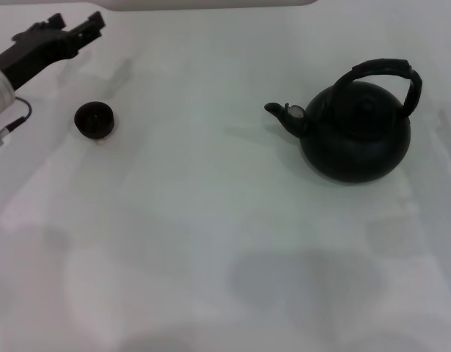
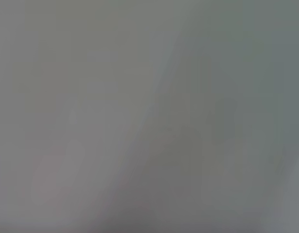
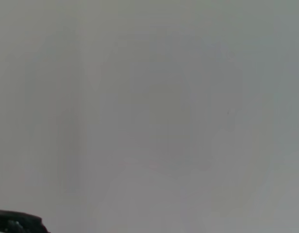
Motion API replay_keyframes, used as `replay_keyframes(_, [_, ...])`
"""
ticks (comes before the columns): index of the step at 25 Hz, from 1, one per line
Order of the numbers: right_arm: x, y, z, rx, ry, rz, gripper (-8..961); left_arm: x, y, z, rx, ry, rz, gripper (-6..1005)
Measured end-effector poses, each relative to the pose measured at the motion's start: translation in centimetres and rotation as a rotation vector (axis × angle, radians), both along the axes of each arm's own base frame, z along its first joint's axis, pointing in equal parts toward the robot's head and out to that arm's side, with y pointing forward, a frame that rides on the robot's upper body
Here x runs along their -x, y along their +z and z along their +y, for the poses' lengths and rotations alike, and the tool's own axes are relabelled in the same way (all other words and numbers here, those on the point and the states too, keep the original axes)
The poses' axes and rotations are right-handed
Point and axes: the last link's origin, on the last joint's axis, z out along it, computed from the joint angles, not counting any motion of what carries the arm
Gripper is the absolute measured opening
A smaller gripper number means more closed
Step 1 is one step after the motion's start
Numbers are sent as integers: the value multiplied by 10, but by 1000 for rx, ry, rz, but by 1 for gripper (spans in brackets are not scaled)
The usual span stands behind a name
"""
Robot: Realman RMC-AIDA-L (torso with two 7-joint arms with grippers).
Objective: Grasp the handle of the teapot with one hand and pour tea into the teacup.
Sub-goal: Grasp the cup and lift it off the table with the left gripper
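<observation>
From the head view, the teapot (image 1: 356, 130) stands upright toward the table's (image 1: 210, 242) right side, its handle (image 1: 381, 73) arched overhead and spout aimed left. The teacup (image 1: 94, 119) sits well apart, near the left edge. The left gripper (image 1: 84, 29) hovers by the far left corner, beyond the cup; its fingers stand open.

Both wrist views show pale tabletop, the right one also a dark object at its bottom-left corner.

White tabletop (image 1: 210, 242) fills view; soft grey shadows; pale band along far edge.
</observation>
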Motion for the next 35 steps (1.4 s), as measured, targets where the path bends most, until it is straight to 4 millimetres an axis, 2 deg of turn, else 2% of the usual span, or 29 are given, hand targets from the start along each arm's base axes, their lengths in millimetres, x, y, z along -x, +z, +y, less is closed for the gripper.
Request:
replay_keyframes(7, [0, 1, 2, 0, 3, -4, 858, -12, 8, 19, 174, 2, 123, 880])
replay_keyframes(8, [0, 1, 3, -1, 2, -5, 858, -13, 15, 24, 259, 46, 182, 880])
replay_keyframes(12, [-3, 2, 4, -1, -18, -7, 858, -15, 24, 26, 322, 74, 223, 879])
replay_keyframes(18, [-1, 1, 9, 6, -17, -11, 858, -30, 41, 28, 400, 64, 258, 876])
replay_keyframes(25, [-1, 1, 11, 9, -19, -12, 858, -34, 41, 29, 524, 126, 362, 872])
replay_keyframes(35, [-2, 0, 12, 17, -27, -14, 858, -36, 35, 27, 584, 144, 408, 866])
